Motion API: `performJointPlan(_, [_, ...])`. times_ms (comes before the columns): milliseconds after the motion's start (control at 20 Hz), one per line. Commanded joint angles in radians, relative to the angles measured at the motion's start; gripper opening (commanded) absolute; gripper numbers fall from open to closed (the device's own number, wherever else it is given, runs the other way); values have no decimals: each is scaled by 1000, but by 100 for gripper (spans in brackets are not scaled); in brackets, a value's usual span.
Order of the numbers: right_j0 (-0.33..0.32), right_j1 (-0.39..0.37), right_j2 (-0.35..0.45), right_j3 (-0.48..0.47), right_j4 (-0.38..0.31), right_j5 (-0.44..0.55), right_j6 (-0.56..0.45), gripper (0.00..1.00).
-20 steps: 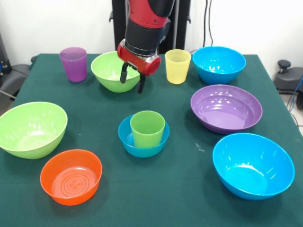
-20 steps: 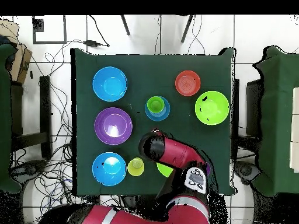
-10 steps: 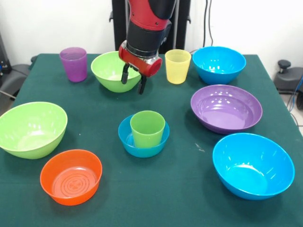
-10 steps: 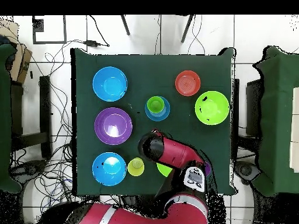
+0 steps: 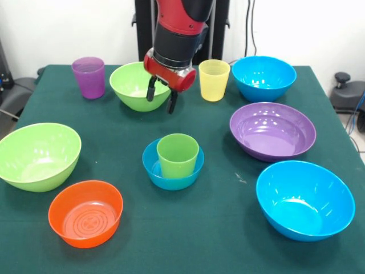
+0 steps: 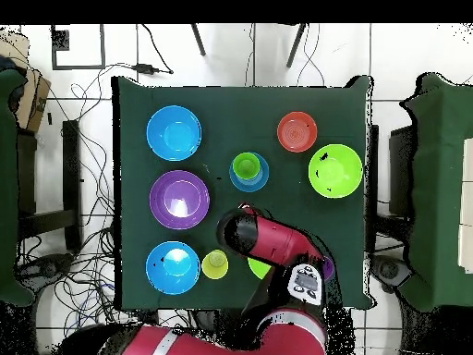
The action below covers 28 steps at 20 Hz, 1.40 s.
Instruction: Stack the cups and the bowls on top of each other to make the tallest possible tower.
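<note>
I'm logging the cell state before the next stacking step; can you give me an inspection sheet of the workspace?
Surface: table under dark green cloth.
Job's things: green cup stands upright in small blue bowl; purple cup and yellow cup stand alone; lime bowl at the back, large lime bowl, orange bowl, purple bowl, two larger blue bowls, all unstacked.
Clutter: nothing seen.
Grippers: gripper open, empty, at the back lime bowl's front rim.
Cables: tangled on the floor beside the table.
Surroundings: tiled floor, other green-covered furniture alongside.
</note>
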Motion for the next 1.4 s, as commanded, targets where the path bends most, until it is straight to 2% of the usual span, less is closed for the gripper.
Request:
performJointPlan(50, [42, -34, 45, -85, 51, 110, 146, 100])
performJointPlan(350, [73, -98, 1, -60, 49, 190, 143, 100])
performJointPlan(500, [64, -112, 2, -31, 45, 182, 139, 100])
performJointPlan(650, [20, -129, 32, 32, 36, 134, 127, 100])
performJointPlan(950, [-27, -148, 54, 121, 7, 44, 124, 100])
performJointPlan(1400, [-79, -127, 91, 185, -14, -77, 142, 100])
